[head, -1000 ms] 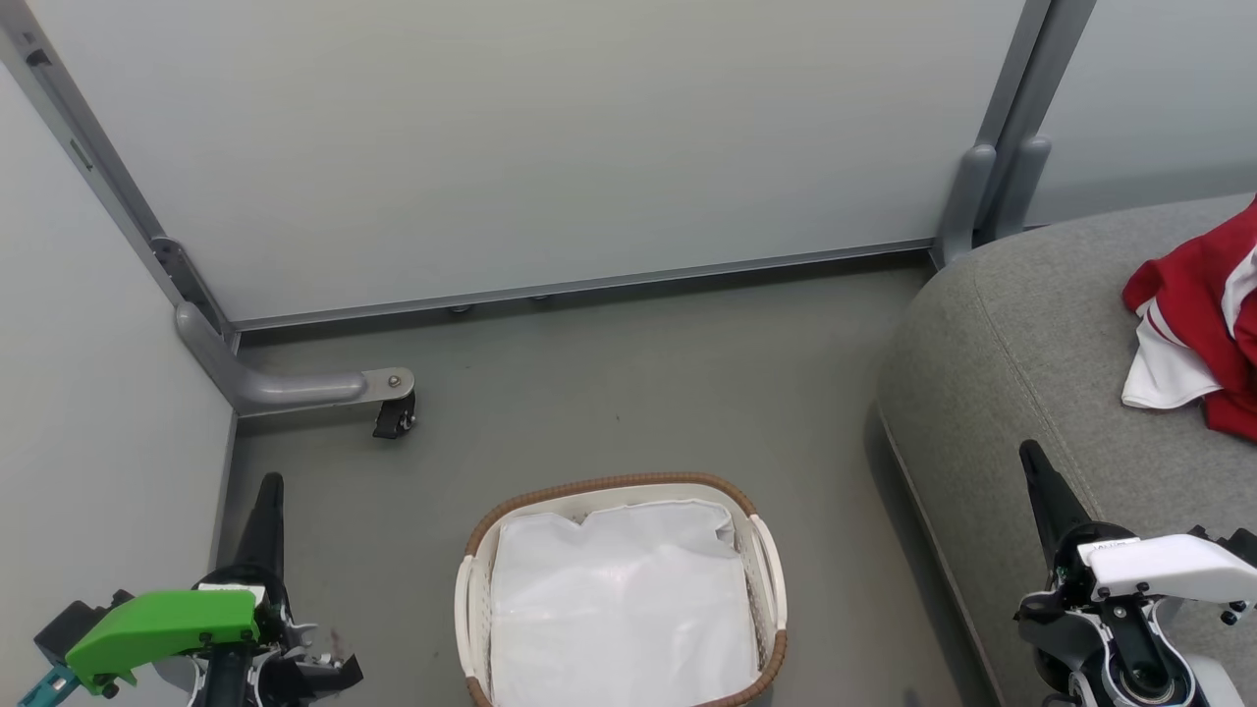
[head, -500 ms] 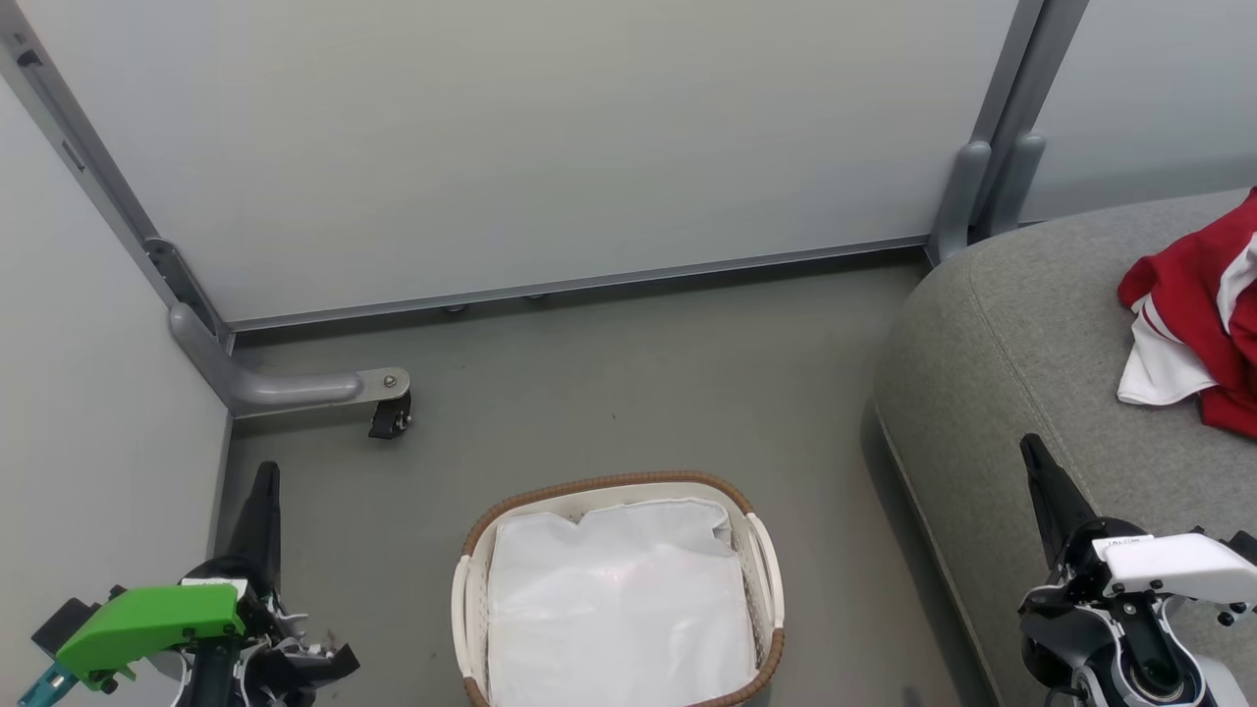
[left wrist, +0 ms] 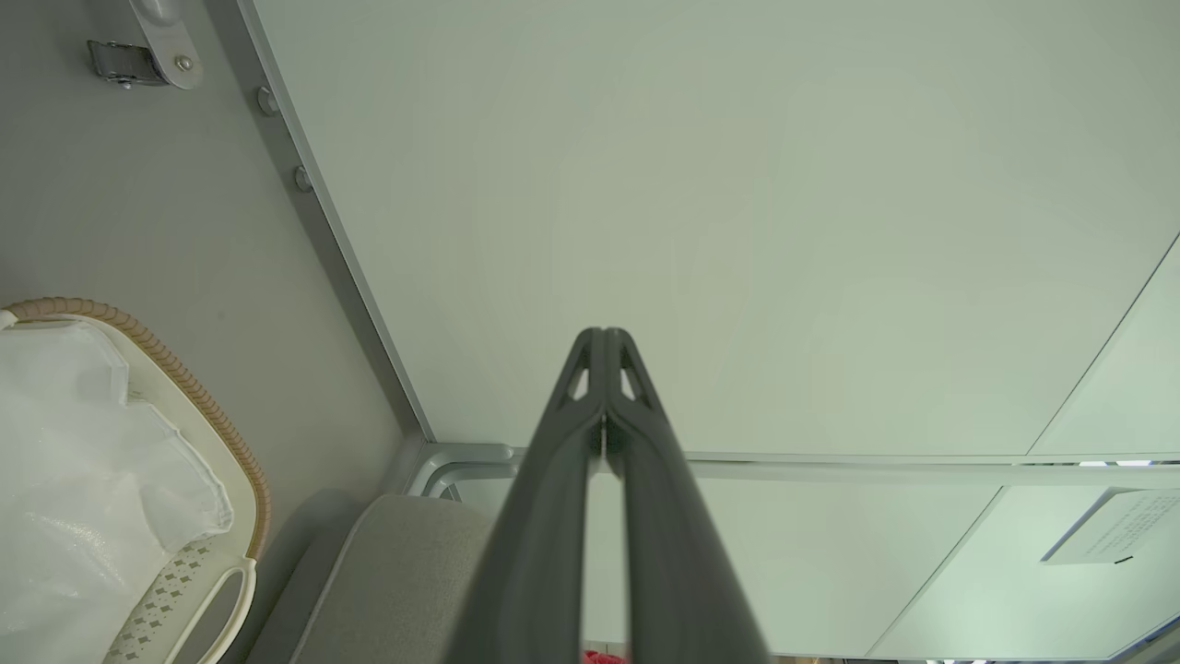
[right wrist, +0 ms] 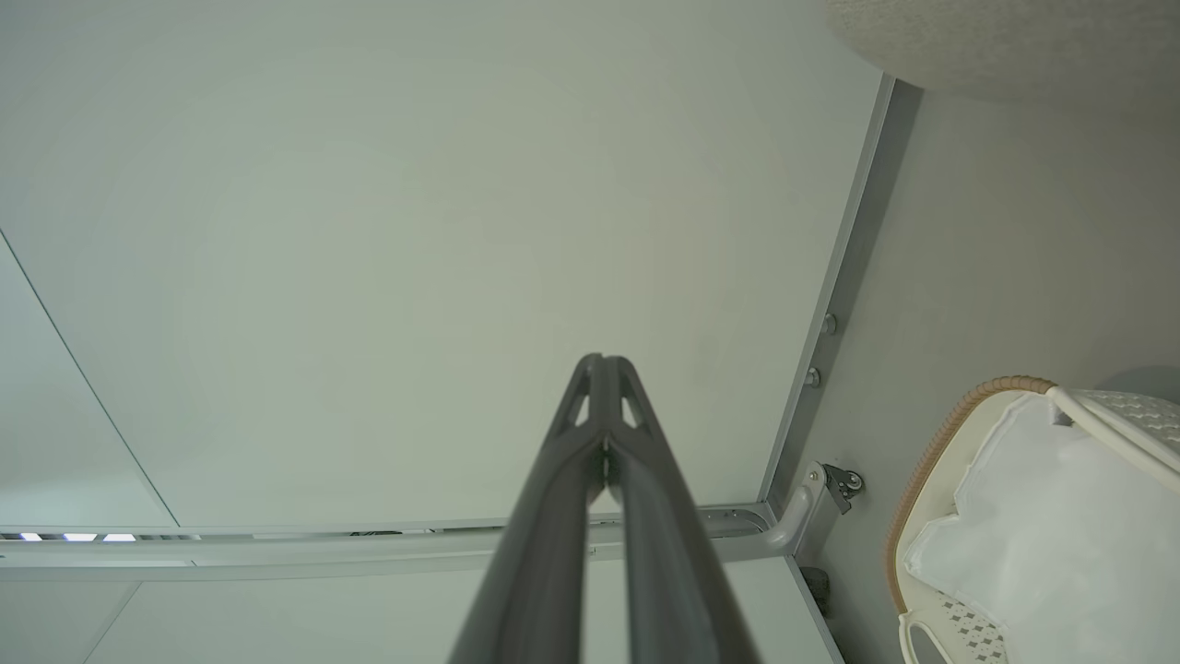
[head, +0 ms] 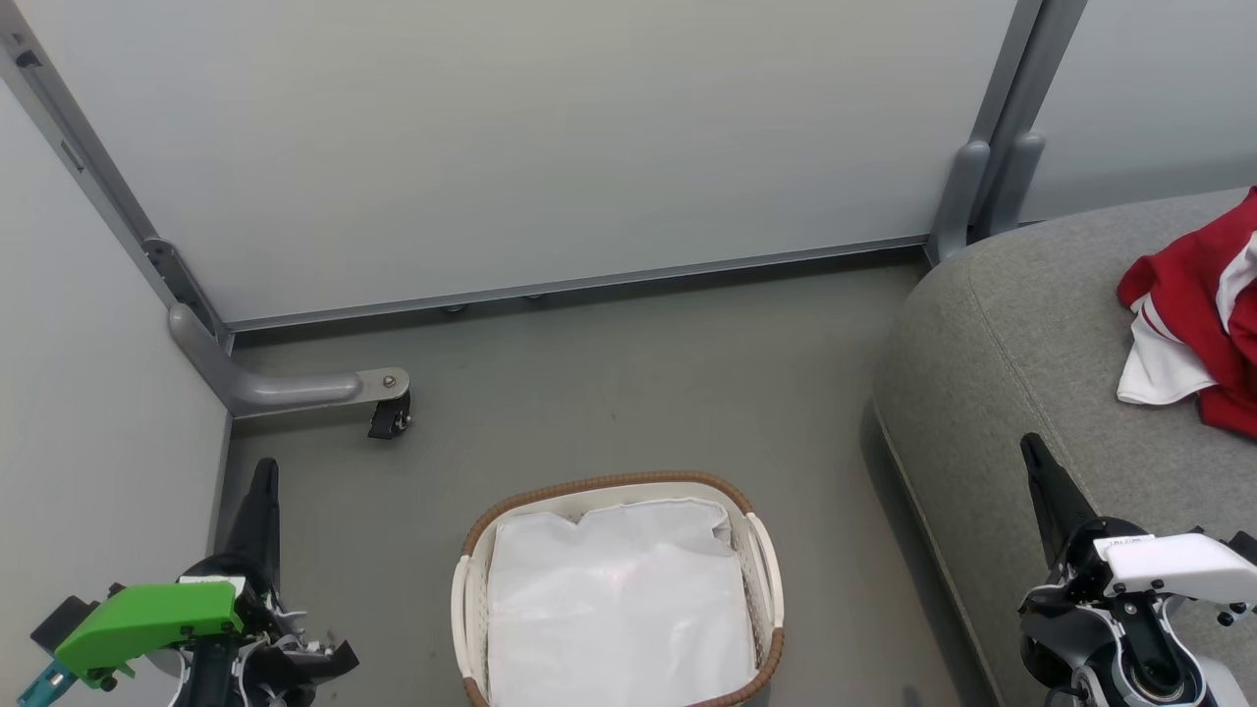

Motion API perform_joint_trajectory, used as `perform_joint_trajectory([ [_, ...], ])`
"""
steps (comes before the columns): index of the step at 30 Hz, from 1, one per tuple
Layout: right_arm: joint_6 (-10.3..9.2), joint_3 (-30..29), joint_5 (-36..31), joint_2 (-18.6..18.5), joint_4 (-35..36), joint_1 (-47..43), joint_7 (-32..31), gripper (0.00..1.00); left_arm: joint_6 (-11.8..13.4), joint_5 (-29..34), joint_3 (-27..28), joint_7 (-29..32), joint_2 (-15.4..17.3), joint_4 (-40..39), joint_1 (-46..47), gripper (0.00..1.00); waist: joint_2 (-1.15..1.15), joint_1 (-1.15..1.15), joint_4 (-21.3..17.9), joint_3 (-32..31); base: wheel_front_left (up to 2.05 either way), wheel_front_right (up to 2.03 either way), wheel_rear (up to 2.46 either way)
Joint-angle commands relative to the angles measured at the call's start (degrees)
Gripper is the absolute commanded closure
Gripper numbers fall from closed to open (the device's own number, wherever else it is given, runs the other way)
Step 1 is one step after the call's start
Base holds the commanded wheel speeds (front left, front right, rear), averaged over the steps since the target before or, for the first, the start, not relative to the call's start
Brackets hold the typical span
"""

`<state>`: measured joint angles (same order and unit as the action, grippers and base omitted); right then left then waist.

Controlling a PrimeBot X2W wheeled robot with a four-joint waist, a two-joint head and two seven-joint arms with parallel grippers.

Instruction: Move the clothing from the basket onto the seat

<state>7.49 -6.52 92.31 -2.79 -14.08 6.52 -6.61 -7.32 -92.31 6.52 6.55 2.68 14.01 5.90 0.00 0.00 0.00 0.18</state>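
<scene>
From the head, the basket [head: 609, 483] sits on the grey floor [head: 628, 383], low in the middle. Inside it you can see a white liner [head: 619, 599]. There is bare floor all round it, up to the wall panel [head: 540, 147] and a little wheel [head: 390, 420]. The seat [head: 1031, 334] is on the right, and its round edge is near the basket but not touching. The clothing [head: 1203, 304] lies on the seat in a red, crumpled heap. Its white part sticks out toward the basket side. The picture's edge cuts the heap off, so I cannot tell which way its long side runs. The left gripper [head: 264, 469] and the right gripper [head: 1031, 450] point up, pressed closed, holding nothing.

From the left wrist, the left gripper [left wrist: 604, 337] has its tips together in front of the wall. The basket's brown rim is at the left.

From the right wrist, the right gripper [right wrist: 604, 360] is pinched together too, with nothing in it. The basket is at the lower right.
</scene>
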Motion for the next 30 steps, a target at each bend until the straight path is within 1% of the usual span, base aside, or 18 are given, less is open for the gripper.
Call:
perform_joint_trajectory([
  [1, 0.0, -0.1, 0.2, -0.2, 0.2, -0.6, -0.1, 1.0, -0.3, -0.2, 0.1, 0.2, 0.4, -0.1, 0.6, 1.0, 0.0, 0.0, 0.0, 0.0, 0.0, 0.0, 0.0],
  [30, 0.0, -0.1, 0.2, -0.2, 0.2, -0.6, -0.1, 1.0, -0.3, -0.2, 0.1, 0.2, 0.4, -0.1, 0.6, 1.0, 0.0, 0.0, 0.0, 0.0, 0.0, 0.0, 0.0],
])
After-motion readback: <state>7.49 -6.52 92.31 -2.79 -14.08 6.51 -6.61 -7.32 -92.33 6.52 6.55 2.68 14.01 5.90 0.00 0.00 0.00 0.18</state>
